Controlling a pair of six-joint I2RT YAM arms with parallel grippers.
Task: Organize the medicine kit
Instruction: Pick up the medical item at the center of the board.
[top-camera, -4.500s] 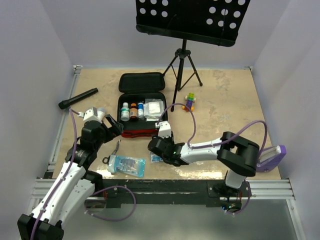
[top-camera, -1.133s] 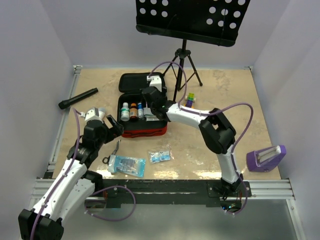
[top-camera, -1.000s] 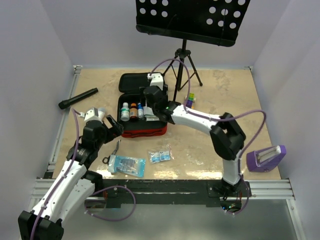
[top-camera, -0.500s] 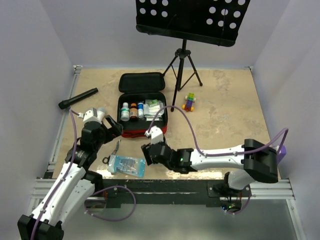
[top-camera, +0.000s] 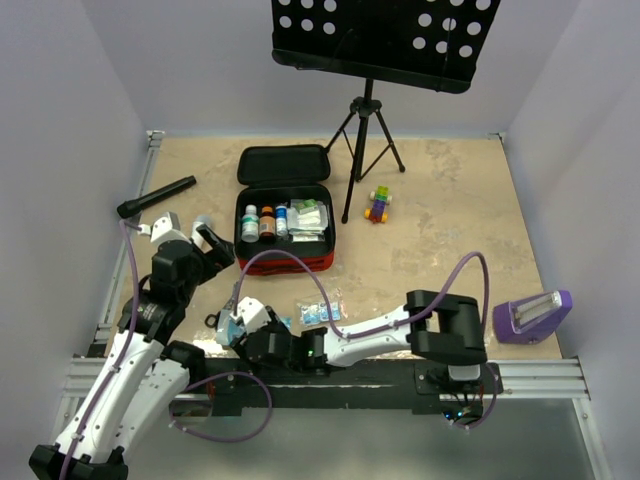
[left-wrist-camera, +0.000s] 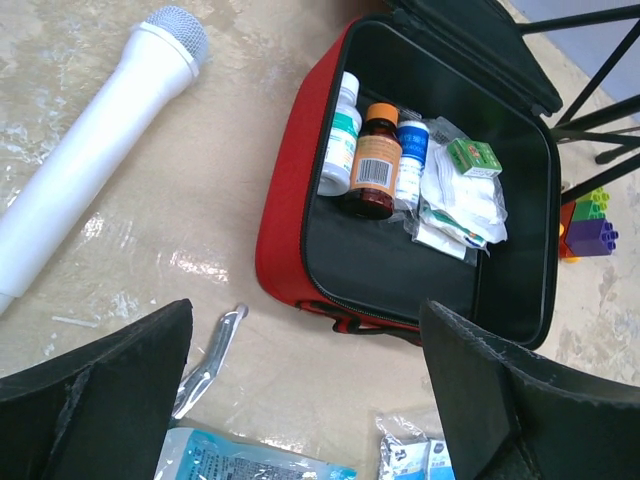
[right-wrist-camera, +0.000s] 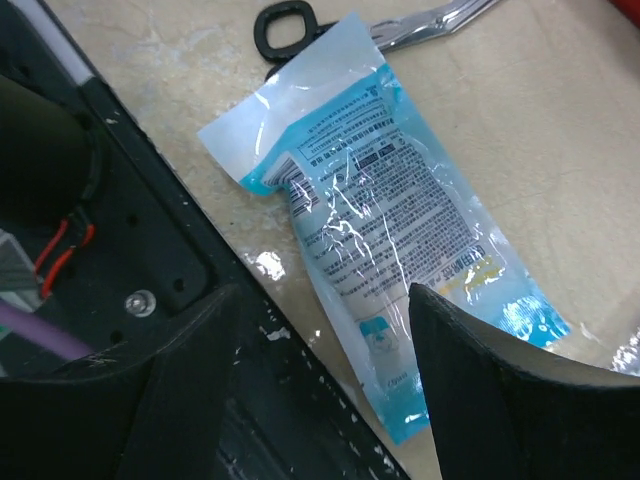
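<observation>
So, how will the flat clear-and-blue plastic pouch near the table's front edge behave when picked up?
The flat clear-and-blue plastic pouch will probably flop and sag: it is thin, wrinkled film lying flat. Its glossy, glinting surface may be slippery. It looks light, being so thin.

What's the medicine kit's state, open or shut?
Open: the medicine kit has its lid flat back, bottles showing inside.

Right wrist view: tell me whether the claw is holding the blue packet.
No, the right claw hangs open above the blue packet, lying flat on the table.
</observation>
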